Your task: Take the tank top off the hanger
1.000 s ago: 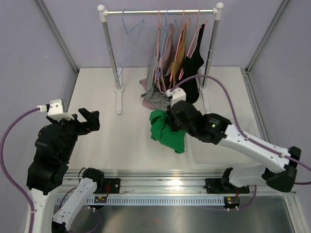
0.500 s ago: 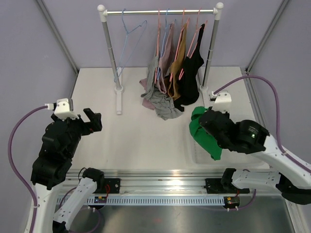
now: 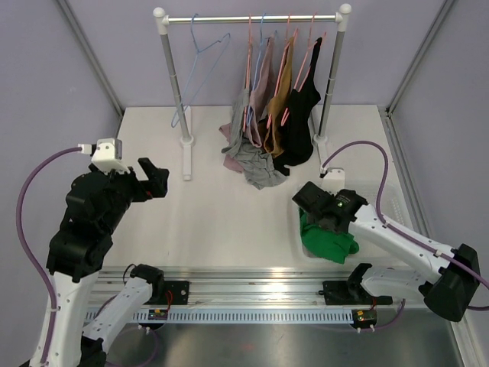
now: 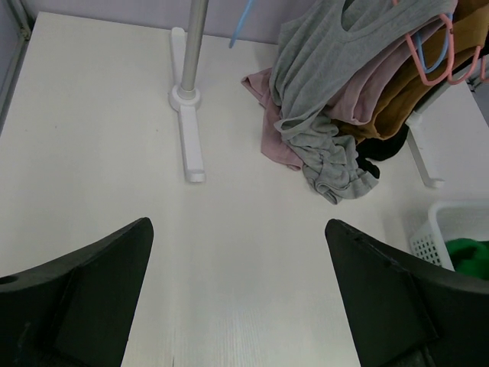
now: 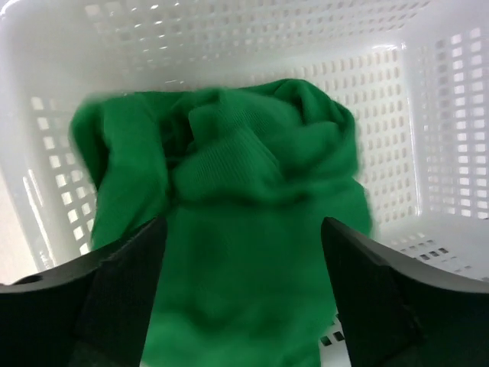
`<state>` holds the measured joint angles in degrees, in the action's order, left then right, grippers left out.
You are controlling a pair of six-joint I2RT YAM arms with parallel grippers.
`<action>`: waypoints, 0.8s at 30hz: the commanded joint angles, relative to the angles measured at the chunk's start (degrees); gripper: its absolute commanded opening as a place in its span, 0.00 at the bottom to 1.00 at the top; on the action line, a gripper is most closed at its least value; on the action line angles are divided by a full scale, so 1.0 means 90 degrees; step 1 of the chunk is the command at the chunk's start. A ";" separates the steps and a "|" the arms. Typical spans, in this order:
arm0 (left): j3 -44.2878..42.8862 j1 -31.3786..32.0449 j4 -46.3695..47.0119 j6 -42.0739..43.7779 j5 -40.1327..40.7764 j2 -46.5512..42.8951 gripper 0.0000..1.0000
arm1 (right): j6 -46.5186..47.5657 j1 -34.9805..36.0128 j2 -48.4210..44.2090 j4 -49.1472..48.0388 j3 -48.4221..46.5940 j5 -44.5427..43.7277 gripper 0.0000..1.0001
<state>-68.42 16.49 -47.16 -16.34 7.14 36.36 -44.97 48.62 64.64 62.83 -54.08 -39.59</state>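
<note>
Green fabric fills the frame under the right arm: the tank top (image 5: 244, 138) lies crumpled inside a white perforated basket (image 5: 252, 38) at the near right of the table (image 4: 92, 115), off its hanger and apart from the clothes rack. The right pincer (image 5: 244, 219) hangs directly over the basket with its two dark fingers spread wide, one on each side of the heap, gripping nothing. The cloth reaches the basket's left wall but not the right one, while the far wall shows bare above it.

Across the table, the left pincer (image 4: 237, 222) is also fully parted and holds nothing, raised over bare tabletop and facing the rack (image 3: 252, 17).

On the rail, a light blue hanger (image 3: 200, 53) hangs bare near the left post. Towards the right post, pink hangers (image 4: 432, 38) carry a bunch of garments pressed together: a grey top (image 4: 321, 76), a mauve one (image 4: 271, 130), a mustard one (image 3: 280, 88) and a black one (image 3: 302, 126). The lower ends of the grey and mauve pieces sag onto the table beside the rack's white foot (image 4: 187, 138).
</note>
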 commanded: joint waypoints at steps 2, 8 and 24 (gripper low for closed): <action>-0.0657 -0.0016 0.0142 -0.0128 -0.0753 0.0441 0.99 | -0.0218 -0.0265 0.0151 -0.0039 -0.0522 -0.0570 0.99; -0.1117 0.0149 0.0522 -0.0343 -0.1388 0.0930 0.99 | 0.0464 -0.0383 -0.0121 0.0119 -0.1636 -0.0787 1.00; -0.4163 0.1849 0.1859 0.0271 0.0310 0.4669 0.99 | 0.1794 -0.0383 -0.3071 -0.2489 -0.0749 0.3168 0.97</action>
<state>-102.00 32.91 -38.37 -17.17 6.68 74.08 -29.98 45.47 36.32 44.58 -62.48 -19.18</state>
